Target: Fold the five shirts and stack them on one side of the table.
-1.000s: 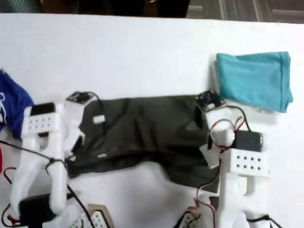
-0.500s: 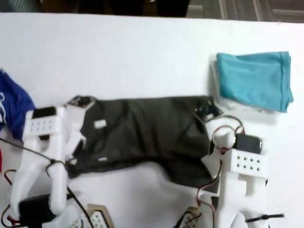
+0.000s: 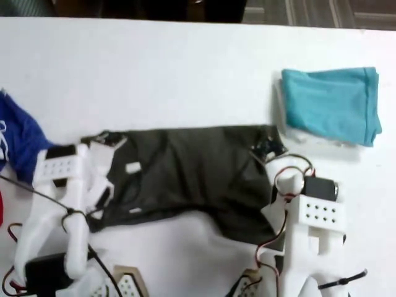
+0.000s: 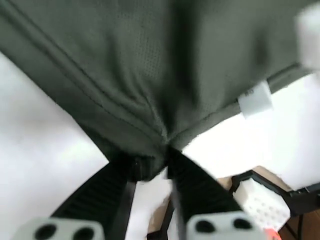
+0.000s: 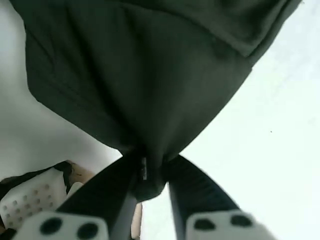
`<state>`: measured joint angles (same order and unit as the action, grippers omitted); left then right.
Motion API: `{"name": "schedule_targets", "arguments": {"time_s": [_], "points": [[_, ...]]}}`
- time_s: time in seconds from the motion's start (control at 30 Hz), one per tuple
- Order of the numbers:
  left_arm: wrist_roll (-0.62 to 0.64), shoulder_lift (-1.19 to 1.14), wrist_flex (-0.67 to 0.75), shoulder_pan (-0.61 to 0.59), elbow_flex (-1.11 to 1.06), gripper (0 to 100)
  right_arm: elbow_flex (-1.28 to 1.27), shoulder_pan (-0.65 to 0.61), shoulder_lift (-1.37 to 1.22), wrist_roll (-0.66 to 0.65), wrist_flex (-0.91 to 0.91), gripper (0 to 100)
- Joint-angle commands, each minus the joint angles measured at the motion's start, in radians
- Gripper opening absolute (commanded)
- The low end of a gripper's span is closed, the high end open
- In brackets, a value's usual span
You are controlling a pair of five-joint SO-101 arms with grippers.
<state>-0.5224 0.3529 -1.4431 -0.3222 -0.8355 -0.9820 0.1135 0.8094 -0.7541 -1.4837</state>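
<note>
Left edge of the high view: a crumpled blue shirt (image 3: 17, 139) sits on the white bench (image 3: 154, 68). Just beside it, the left tool (image 4: 149, 167) is clamped on the left end of the dark shirt (image 3: 185, 170), cloth bunched between its fingers. The dark shirt spreads across the lower middle of the frame, one flap reaching lower on the right. There the right tool (image 5: 145, 172) is closed tight on the fabric's right end. Upper right, a folded teal shirt (image 3: 331, 105) lies flat, near the dark shirt's corner.
</note>
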Motion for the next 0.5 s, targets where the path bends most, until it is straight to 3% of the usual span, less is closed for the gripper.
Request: {"name": "schedule_targets", "arguments": {"time_s": [0.0, 0.27, 0.33, 0.4, 0.47], "points": [[-0.011, 0.037, -0.075, -0.011, 0.107, 22, 0.049, 0.005, 0.036, -0.009, 0.005, 14.7], [-0.003, 0.031, -0.233, -0.011, 0.455, 22, 0.235, 0.007, 0.036, 0.003, 0.008, 16.3], [0.005, 0.028, -0.215, -0.005, 0.504, 14, 0.304, 0.005, 0.027, 0.071, 0.028, 12.5], [0.054, 0.025, -0.149, 0.006, 0.509, 0, 0.351, -0.002, 0.024, 0.167, 0.091, 2.2], [0.068, 0.0, -0.095, 0.028, 0.493, 4, 0.361, -0.044, 0.018, 0.224, 0.154, 3.2]]}}
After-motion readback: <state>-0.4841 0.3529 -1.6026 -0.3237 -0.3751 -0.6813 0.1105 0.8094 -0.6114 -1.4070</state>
